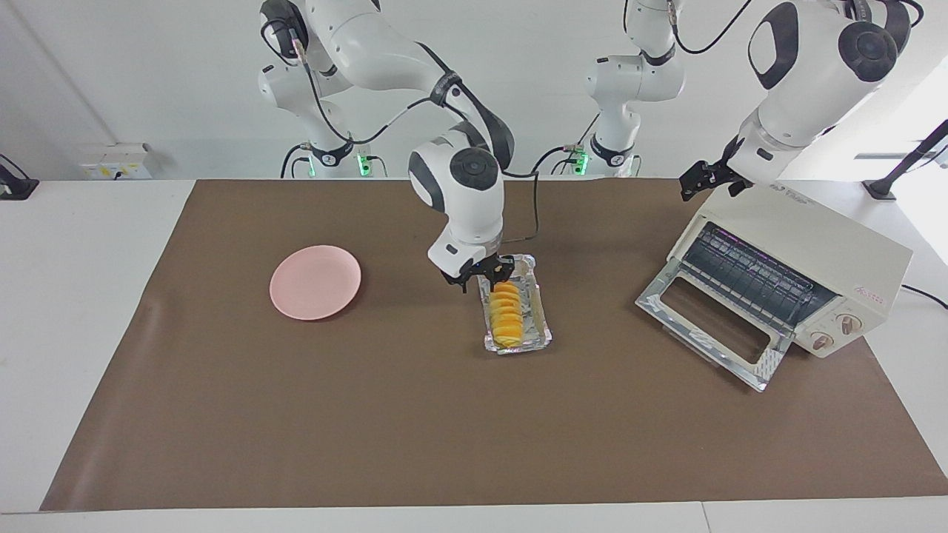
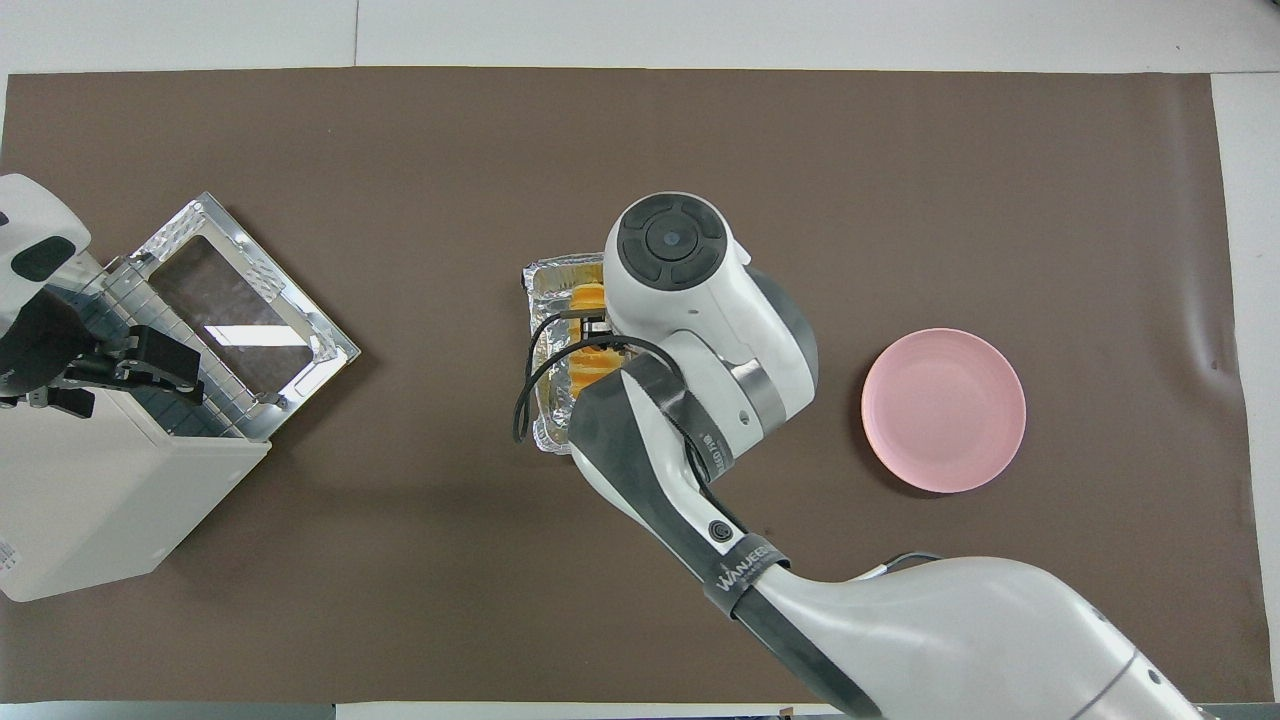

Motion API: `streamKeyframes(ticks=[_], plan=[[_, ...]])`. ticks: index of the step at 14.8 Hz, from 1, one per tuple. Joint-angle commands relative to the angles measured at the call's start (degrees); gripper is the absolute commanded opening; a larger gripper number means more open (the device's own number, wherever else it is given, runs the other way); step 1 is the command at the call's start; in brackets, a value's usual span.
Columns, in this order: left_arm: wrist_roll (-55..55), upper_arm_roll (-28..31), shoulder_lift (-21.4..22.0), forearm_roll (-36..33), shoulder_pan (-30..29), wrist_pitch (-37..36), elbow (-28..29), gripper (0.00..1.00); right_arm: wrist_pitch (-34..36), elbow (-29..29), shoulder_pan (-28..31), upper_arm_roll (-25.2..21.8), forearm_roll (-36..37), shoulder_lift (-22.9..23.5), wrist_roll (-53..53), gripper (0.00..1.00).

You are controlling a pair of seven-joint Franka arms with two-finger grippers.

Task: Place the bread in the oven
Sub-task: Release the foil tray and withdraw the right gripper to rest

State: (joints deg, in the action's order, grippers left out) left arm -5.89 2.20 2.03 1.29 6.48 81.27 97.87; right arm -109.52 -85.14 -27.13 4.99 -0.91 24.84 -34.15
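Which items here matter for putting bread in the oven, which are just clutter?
In the job:
bread, in the foil tray
oven, door down
right tool, beside the middle of the bread
left tool, over the oven top

Lying about:
pink plate

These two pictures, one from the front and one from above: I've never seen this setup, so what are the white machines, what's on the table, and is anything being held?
They are two white robot arms, each ending in a two-finger gripper. One picture looks across the table at the robots; the other looks down from above their end, so the sides swap.

On the brown mat lie a pink plate, a foil tray with a yellow sliced bread in it, and a cream toaster oven with its door dropped open.

The right gripper is low by the middle of the bread's long side, jaws spread. It isn't clear whether they touch it, and the bread lies in the tray. The left gripper waits above the oven's top corner, holding nothing.
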Motion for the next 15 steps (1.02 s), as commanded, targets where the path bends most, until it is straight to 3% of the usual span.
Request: streamKeyframes(ticks=[1, 6, 10, 14, 15], plan=[[0.1, -0.3, 0.8, -0.4, -0.4, 0.6, 0.5, 1.00, 5.5, 1.9, 7.7, 0.3, -1.0, -6.0, 6.4, 1.00], [0.2, -0.2, 0.8, -0.4, -0.4, 0.6, 0.4, 1.00, 9.7, 1.6, 22.4, 0.1, 0.0, -11.5, 32.6, 1.00], [-0.4, -1.0, 0.9, -0.5, 1.3, 4.2, 0.5, 1.00, 19.1, -1.3, 28.7, 0.0, 0.2, -16.7, 38.8, 1.00], [-7.2, -1.9, -0.4, 4.1, 5.7, 10.2, 1.1, 1.00, 20.8, -9.9, 32.0, 0.0, 0.2, -25.5, 43.4, 1.00], [-9.5, -2.1, -2.8, 5.2, 7.8, 12.1, 0.2, 1.00, 20.6, -11.3, 32.9, 0.1, 0.1, -26.8, 43.6, 1.00]])
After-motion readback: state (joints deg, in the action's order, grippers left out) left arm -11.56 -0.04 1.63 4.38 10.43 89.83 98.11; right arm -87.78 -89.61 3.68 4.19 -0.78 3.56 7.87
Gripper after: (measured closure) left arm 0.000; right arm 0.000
